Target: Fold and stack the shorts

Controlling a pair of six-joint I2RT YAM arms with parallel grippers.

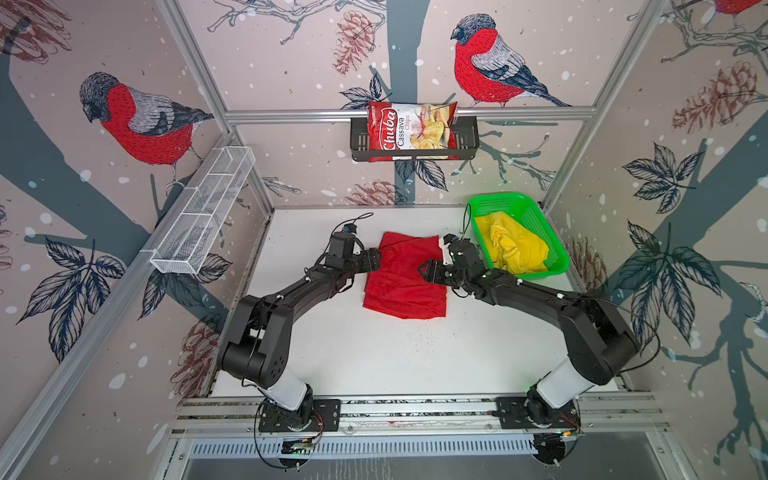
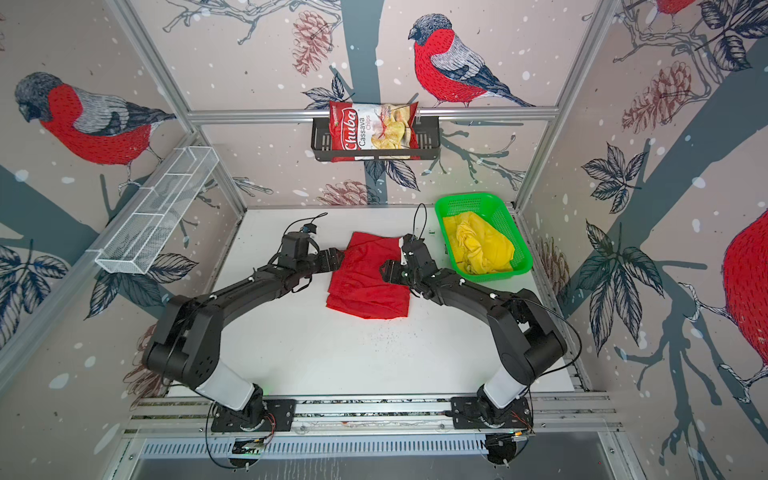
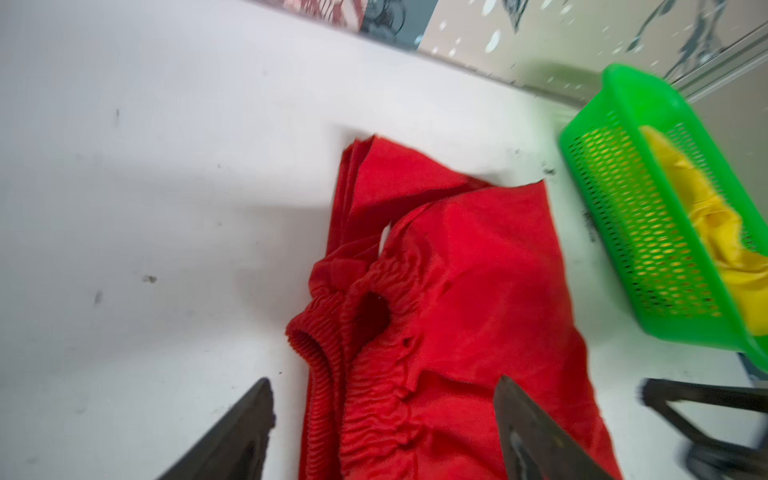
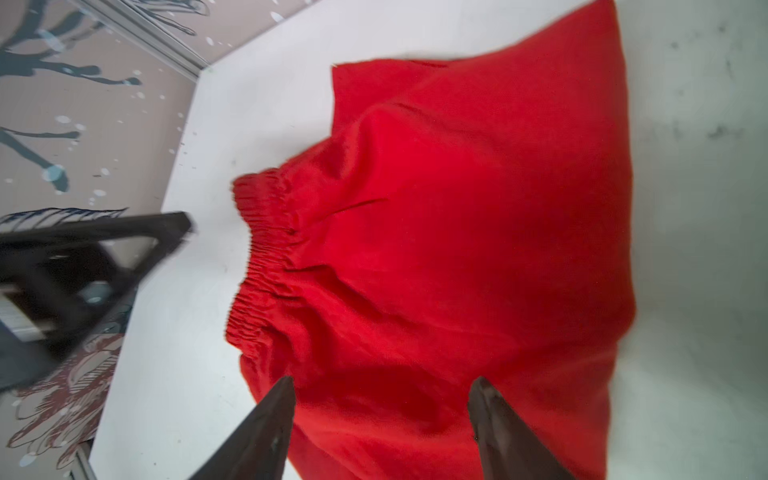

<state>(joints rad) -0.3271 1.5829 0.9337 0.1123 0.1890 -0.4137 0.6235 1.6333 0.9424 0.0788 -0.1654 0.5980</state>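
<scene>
red shorts (image 1: 405,286) lying folded on table (image 1: 374,353); left gripper (image 1: 375,260), right gripper (image 1: 424,270) both hovering spread, gripping nothing. fold seeming not yet done; next calling for more work on red shorts, crumpled yellow shorts (image 1: 511,245) still in green basket (image 1: 498,198).

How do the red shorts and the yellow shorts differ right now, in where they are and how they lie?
Place: the red shorts lie on the white table; the yellow shorts sit inside the green basket.
Shape: the red shorts are folded into a fairly flat, layered rectangle; the yellow shorts are a crumpled heap.
Both are bright, plain-coloured cloth.
</scene>
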